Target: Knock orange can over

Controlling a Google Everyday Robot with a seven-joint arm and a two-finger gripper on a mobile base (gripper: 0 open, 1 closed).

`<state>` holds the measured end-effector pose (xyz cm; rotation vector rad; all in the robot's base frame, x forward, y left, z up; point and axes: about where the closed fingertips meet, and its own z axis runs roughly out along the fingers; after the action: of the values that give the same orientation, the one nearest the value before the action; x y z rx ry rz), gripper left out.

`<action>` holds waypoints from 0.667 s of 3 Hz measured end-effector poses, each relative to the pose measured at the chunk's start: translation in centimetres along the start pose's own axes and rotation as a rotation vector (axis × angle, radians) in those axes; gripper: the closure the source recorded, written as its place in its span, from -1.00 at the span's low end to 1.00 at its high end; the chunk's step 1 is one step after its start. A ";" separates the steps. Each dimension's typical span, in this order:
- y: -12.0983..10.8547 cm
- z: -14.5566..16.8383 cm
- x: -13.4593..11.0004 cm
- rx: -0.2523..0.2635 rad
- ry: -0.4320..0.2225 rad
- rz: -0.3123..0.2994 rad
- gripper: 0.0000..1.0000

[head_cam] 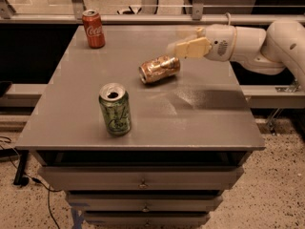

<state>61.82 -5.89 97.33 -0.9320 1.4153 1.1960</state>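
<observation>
The orange can lies on its side near the middle of the grey table, its silver top pointing left toward the front. My gripper hangs just above and to the right of the can's far end, reaching in from the white arm on the right. Its pale fingers are close to the can; I cannot tell whether they touch it.
A red Coca-Cola can stands upright at the table's far left corner. A green can stands upright near the front left. Drawers sit under the tabletop. A rail runs behind the table.
</observation>
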 end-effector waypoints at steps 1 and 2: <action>2.8 0.3 0.7 -0.055 0.000 0.047 -1.00; 2.2 -1.8 1.9 -0.014 0.017 0.023 -1.00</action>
<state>58.95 -7.06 95.92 -0.9393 1.4366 1.2192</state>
